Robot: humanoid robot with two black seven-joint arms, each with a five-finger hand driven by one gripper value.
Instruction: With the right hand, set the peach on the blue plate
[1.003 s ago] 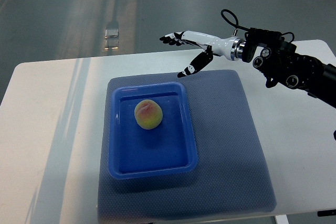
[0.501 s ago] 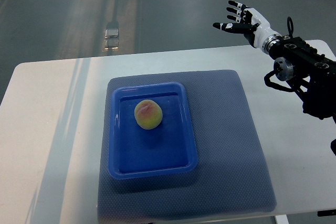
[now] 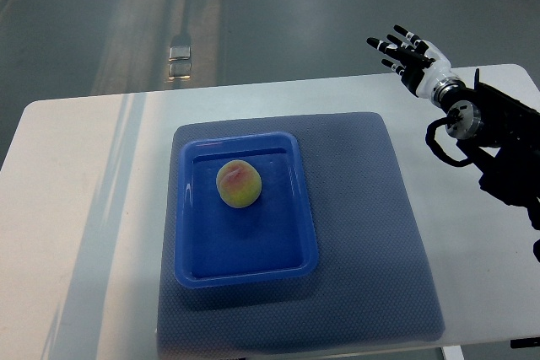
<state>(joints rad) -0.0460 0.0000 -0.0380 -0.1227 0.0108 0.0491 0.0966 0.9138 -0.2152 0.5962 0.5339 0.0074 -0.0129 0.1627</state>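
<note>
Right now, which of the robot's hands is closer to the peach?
Right. The right hand hovers open beyond the table's far right edge, well away from the peach in the blue plate. The left hand is out of view.

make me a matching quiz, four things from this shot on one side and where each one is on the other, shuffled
Things:
1. peach
2. plate
3. mat
4. right hand

Places:
A. lying flat on the white table, under the plate
B. raised with fingers spread, by the table's far right edge
C. inside the plate, toward its far end
D. on the left half of the mat

Pairs: 1-C, 2-D, 3-A, 4-B
</note>
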